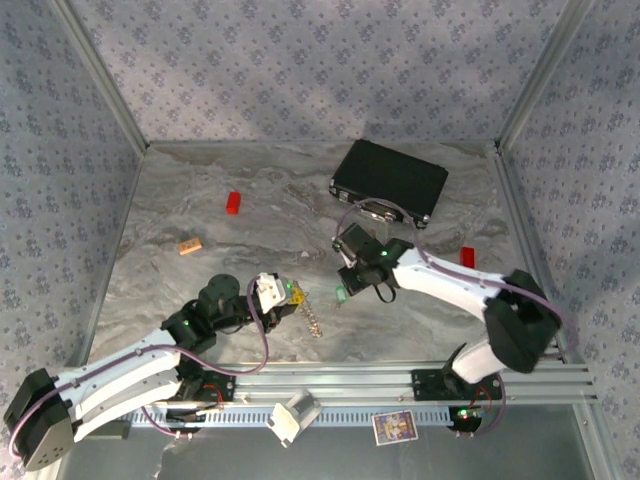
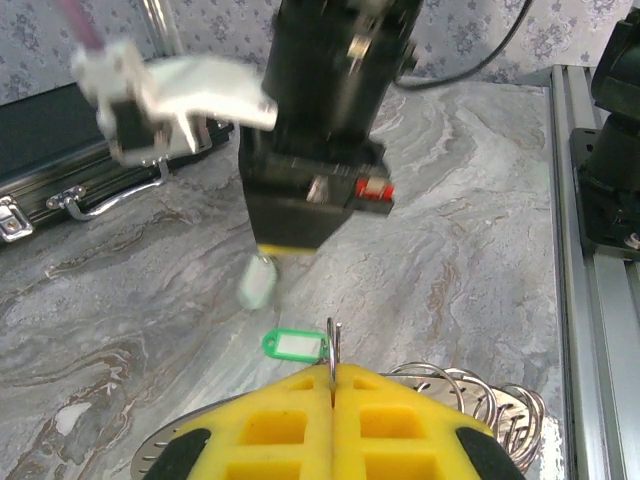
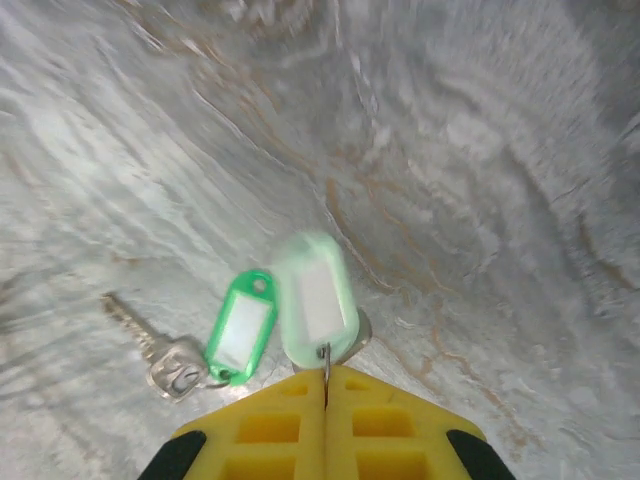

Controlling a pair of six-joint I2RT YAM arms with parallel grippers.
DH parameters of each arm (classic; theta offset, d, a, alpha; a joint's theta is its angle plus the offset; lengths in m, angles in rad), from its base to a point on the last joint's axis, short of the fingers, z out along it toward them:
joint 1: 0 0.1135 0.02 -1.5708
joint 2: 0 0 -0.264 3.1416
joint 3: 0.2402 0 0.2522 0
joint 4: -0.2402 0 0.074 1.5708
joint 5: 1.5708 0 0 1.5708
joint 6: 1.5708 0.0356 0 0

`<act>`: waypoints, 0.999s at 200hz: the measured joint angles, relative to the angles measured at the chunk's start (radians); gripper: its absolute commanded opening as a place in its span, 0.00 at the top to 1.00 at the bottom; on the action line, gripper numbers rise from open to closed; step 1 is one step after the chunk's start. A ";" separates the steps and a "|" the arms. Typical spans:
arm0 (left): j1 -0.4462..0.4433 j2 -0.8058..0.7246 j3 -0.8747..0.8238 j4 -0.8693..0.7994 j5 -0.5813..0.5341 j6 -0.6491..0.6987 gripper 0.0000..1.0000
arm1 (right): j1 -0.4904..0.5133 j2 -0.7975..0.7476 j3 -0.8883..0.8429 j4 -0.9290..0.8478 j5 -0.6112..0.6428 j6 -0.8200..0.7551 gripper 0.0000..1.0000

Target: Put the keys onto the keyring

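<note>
Keys of this kind are probably very light: a thin silvery blade on a small wire loop, with a mint-green plastic tag that swings freely. The metal is stiff and likely slippery, while the tag's flat faces look easier to grip. The surest hold is probably close to the loop, so the tag cannot swing about.

The lifted key hangs from the right gripper. Its yellow pads are pressed together on the loop, and the tag dangles blurred just past them, above the table. The lying key rests flat on the marble just beside it, blade pointing away from the tag. It is free to slide if nudged.

The keyring sits in the left gripper, whose pads are clamped on its thin rim, which stands up edge-on between them. The fringe of small metal pieces spills out to one side. I judge the ring springy and narrow enough to twist in the grip. The fringe should sag and rattle, so a firm pinch near the working stretch of rim suits it best.

In the top view the two grippers face each other near the table's middle, close but apart. A black case lies well behind them.
</note>
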 measured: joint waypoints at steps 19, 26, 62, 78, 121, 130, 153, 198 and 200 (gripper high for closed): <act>0.000 0.012 0.000 0.001 -0.011 -0.016 1.00 | 0.000 -0.114 -0.060 0.068 -0.021 -0.073 1.00; 0.000 0.016 0.000 0.000 -0.018 -0.023 1.00 | 0.000 -0.149 -0.082 0.090 -0.029 -0.101 1.00; 0.000 0.043 0.013 -0.007 -0.046 -0.077 1.00 | 0.019 -0.309 -0.203 0.200 -0.109 -0.270 1.00; 0.000 0.052 0.025 -0.015 -0.048 -0.095 1.00 | 0.021 -0.357 -0.229 0.223 -0.161 -0.336 1.00; 0.000 0.053 0.029 -0.016 -0.048 -0.109 1.00 | 0.026 -0.418 -0.241 0.277 -0.308 -0.447 1.00; 0.000 0.053 0.029 -0.016 -0.047 -0.109 1.00 | 0.029 -0.422 -0.242 0.283 -0.334 -0.457 1.00; 0.000 0.053 0.031 -0.015 -0.044 -0.108 1.00 | 0.037 -0.425 -0.243 0.302 -0.394 -0.476 1.00; 0.000 0.059 0.041 -0.013 -0.024 -0.094 1.00 | 0.055 -0.417 -0.242 0.316 -0.472 -0.493 1.00; 0.000 0.060 0.041 -0.013 -0.024 -0.092 1.00 | 0.057 -0.414 -0.242 0.317 -0.475 -0.494 1.00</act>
